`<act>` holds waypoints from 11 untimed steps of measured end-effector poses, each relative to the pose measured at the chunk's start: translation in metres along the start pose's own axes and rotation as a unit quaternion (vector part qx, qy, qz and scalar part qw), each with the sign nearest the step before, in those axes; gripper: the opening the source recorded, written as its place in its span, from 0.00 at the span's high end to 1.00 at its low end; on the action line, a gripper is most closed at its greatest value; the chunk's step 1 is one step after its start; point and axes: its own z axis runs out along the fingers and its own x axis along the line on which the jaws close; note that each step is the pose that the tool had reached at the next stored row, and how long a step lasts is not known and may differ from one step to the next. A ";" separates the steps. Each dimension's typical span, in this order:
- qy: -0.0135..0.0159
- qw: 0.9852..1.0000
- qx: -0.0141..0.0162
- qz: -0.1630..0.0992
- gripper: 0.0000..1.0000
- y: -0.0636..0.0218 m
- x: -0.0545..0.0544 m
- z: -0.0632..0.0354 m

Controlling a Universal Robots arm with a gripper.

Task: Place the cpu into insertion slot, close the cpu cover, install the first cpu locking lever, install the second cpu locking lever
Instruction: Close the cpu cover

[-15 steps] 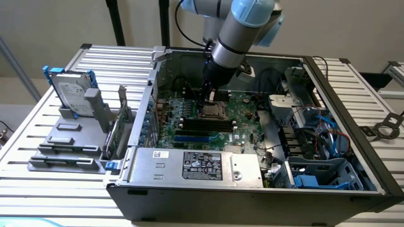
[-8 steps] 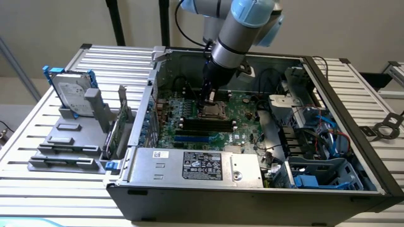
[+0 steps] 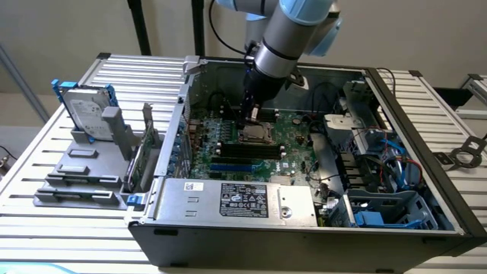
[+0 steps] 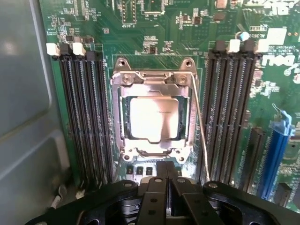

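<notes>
Cpu [image 4: 154, 117] sits flat in socket, silvery top showing, mid-frame in the exterior view on the motherboard [image 4: 154, 28]. Cover [image 4: 117, 112] looks down over it, its frame lying around the chip's edges. So placing and cover-closing read as done; the step in hand is probably a locking lever.

Gripper [image 4: 166, 187] is clenched, fingers together, grasping nothing. It hangs just beside the socket's near edge, close above the board; whether it touches I can't tell.

Lever [image 4: 200, 136]: a thin wire runs along one side of the socket and looks unlatched, though I'm not sure. I can't make out a second lever.

My guess is that locking calls for pressing the wire down with the closed tip and tucking it sideways under its hook. The wire is thin, so the tip could slip off.

Around: RAM slots [image 4: 82, 112] flank the socket on both sides, tight clearance. Blue slot [image 4: 274, 150] is further off. The case [image 3: 426, 137] walls box the arm in. Cables [image 3: 396, 165] lie at the exterior view's right and the PSU [image 3: 236, 200] at lower centre. A hard drive [image 3: 84, 111] stands in a rack on the worktop [image 3: 45, 228] at the exterior view's left, well apart. Nothing lies on the socket itself.
</notes>
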 end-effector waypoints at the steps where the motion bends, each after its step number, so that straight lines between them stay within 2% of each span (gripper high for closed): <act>1: 0.000 1.000 0.000 0.000 0.89 -0.0023 -0.001 -0.0004; 7: 0.001 1.000 0.000 0.000 0.89 -0.0229 -0.008 -0.0016; 11: 0.001 1.000 0.000 0.000 0.89 -0.0265 -0.008 -0.0055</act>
